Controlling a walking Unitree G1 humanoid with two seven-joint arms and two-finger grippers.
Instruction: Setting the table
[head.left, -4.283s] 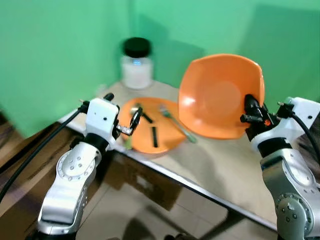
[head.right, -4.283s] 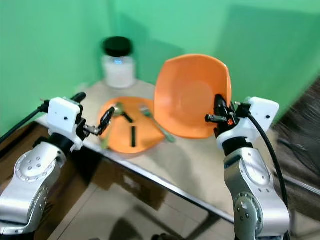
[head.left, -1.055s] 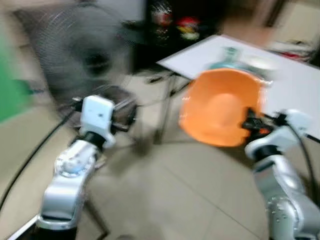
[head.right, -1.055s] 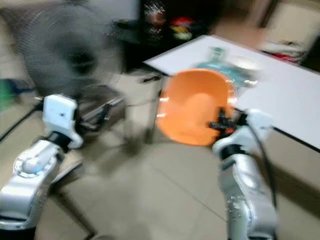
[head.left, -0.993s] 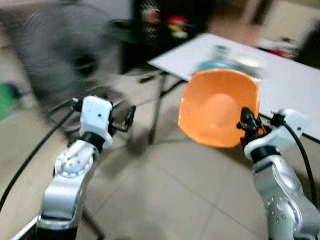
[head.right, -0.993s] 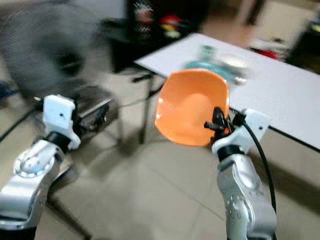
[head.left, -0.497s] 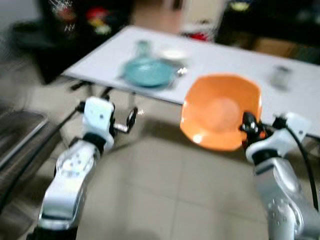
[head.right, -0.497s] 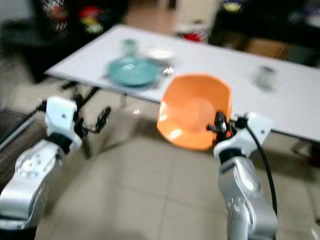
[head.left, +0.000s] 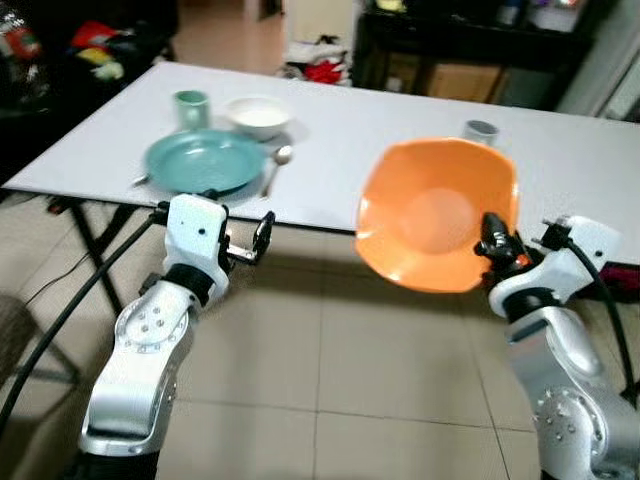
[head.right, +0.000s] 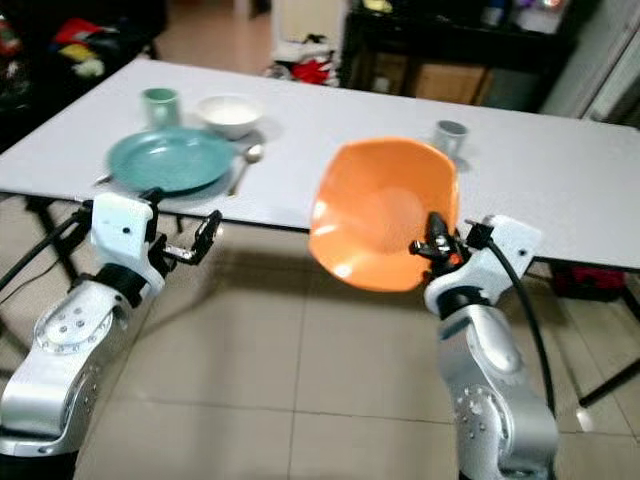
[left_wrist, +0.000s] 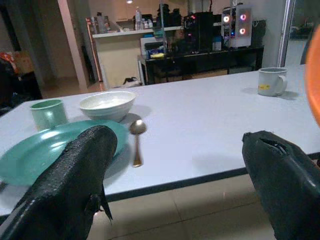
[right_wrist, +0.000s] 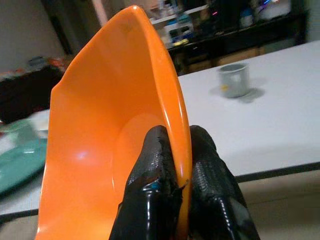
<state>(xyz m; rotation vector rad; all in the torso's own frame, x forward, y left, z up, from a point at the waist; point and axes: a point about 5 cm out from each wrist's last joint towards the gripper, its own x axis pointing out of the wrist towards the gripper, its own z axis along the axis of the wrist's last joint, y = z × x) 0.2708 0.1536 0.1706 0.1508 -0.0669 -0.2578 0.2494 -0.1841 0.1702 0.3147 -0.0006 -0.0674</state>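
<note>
The orange plate (head.left: 436, 215) is carried on edge, hollow side toward the robot, its rim nipped between the two fingers of the right pincer (right_wrist: 175, 172), which are clamped tight on it; that edge grip keeps the plate upright and clear of the desk (head.left: 400, 130) during the approach. Beyond it, past the plate's top, stands a grey cup (head.left: 481, 130) on bare desk, probably the free place. The left pincer (head.left: 262, 237) hangs wide and empty; ahead of it lie a teal plate (head.left: 203, 161), spoon (left_wrist: 136, 135), bowl (left_wrist: 107, 104) and green cup (left_wrist: 48, 113), one setting laid.
</note>
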